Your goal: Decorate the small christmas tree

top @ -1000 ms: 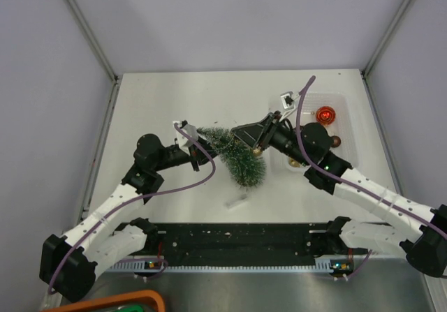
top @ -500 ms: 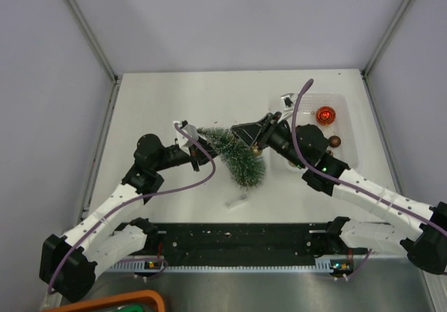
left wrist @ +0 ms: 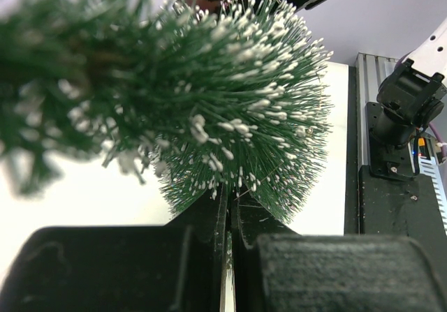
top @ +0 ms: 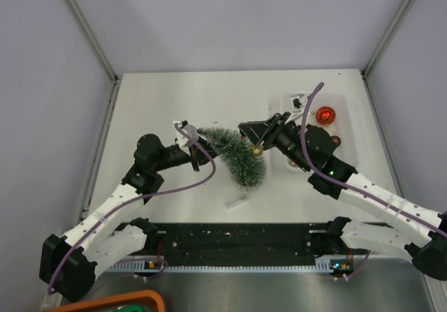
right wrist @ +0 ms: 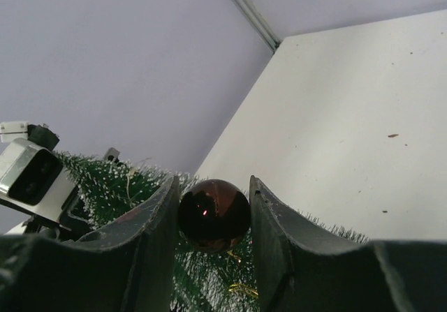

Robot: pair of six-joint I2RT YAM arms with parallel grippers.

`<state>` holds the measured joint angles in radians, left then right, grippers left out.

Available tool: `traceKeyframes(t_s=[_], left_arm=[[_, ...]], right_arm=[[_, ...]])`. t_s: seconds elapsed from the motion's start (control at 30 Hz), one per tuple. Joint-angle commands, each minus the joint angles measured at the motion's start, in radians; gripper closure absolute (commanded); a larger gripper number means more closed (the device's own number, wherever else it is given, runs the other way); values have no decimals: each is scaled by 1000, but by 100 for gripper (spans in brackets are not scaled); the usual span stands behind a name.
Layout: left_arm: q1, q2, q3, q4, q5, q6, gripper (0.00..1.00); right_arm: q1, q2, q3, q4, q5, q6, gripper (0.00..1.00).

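Observation:
The small christmas tree (top: 236,156) leans over the table, its narrow tip at the left and its wide end near the middle; its wooden base does not show. My left gripper (top: 196,151) is shut on the tree partway along; in the left wrist view the bristles (left wrist: 237,102) sprout from between my closed fingers (left wrist: 228,218). My right gripper (top: 248,130) is at the tree's far side, shut on a dark brown bauble (right wrist: 214,214). The tree (right wrist: 112,186) lies just behind and below the bauble in the right wrist view, and a gold thread hangs under it.
A clear tray (top: 346,109) at the back right holds a red bauble (top: 325,115) and a brown bauble (top: 335,141). A small white scrap (top: 236,202) lies on the table in front of the tree. The black rail (top: 237,242) runs along the near edge.
My right wrist has shifted a little right and back, keeping the brown bauble at the tree's far side. The left gripper and the tree have hardly moved.

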<state>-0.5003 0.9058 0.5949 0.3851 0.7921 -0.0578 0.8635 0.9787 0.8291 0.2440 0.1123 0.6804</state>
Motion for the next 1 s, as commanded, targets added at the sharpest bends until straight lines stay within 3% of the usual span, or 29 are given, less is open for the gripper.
traceKeyframes(t_s=[0.0, 0.13, 0.23, 0.4, 0.6, 0.97], left_arm=[[-7, -8, 9, 3, 9, -14, 100], [-7, -10, 8, 5, 7, -13, 100], [-7, -8, 11, 5, 7, -14, 100], [-6, -7, 13, 3, 7, -14, 100], [-6, -2, 14, 3, 7, -13, 100], [-6, -2, 13, 5, 4, -13, 100]], right_arm=[[15, 12, -5, 35, -17, -4, 89], [14, 20, 1, 46, -36, -5, 69], [14, 14, 5, 46, -37, -12, 60], [14, 9, 5, 31, -33, -15, 56], [14, -3, 10, -11, -7, -28, 41], [-10, -49, 27, -104, 58, -61, 36]])
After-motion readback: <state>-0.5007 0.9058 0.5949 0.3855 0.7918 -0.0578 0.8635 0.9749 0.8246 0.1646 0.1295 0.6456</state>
